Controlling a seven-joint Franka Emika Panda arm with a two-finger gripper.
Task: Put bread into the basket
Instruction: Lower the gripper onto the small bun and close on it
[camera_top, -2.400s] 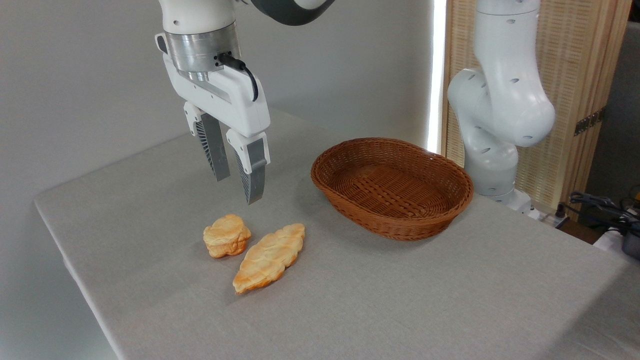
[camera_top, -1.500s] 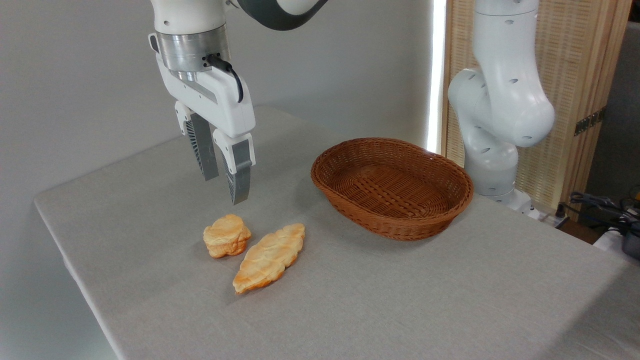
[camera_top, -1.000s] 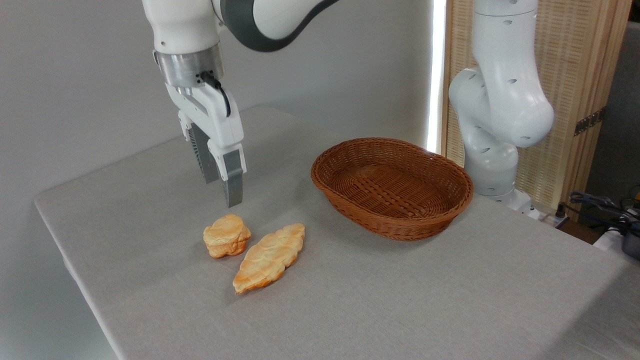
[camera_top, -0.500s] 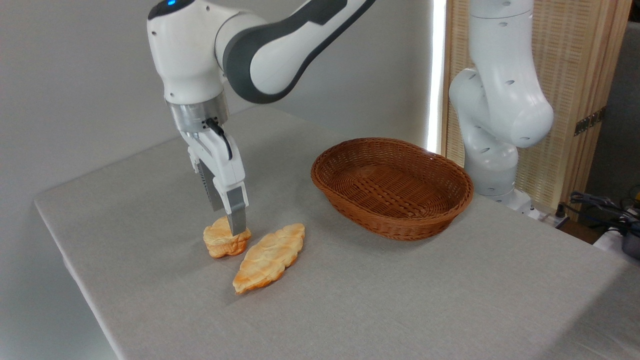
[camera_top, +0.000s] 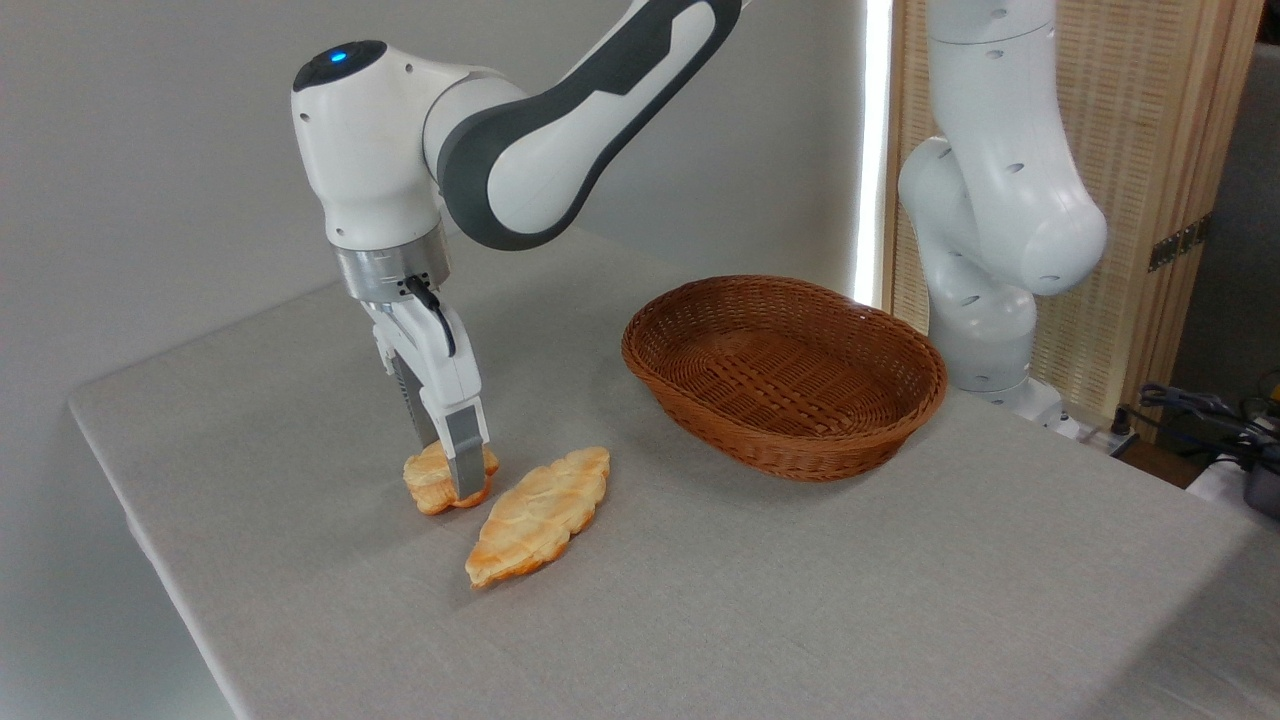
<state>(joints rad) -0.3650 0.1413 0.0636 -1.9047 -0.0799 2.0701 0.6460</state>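
The bread (camera_top: 425, 482), a small lumpy golden pastry, lies on the grey table left of centre. My gripper (camera_top: 447, 468) is down over it, pointing straight down. The near finger (camera_top: 466, 462) stands in front of the bread and covers its middle; the far finger is behind it. The jaws look as far apart as before, with the bread between them and still resting on the table. The brown wicker basket (camera_top: 780, 450) stands to the right with nothing in it.
A longer, flat leaf-shaped pastry (camera_top: 537, 515) lies just right of the bread, nearly touching it. The white arm base (camera_top: 990, 250) rises behind the basket at the right. The table's left edge (camera_top: 130, 520) is close by. Cables (camera_top: 1200, 410) lie far right.
My gripper has turned and come down from above the table until its fingers straddle the bread. The bread, the flat pastry and the basket have stayed put.
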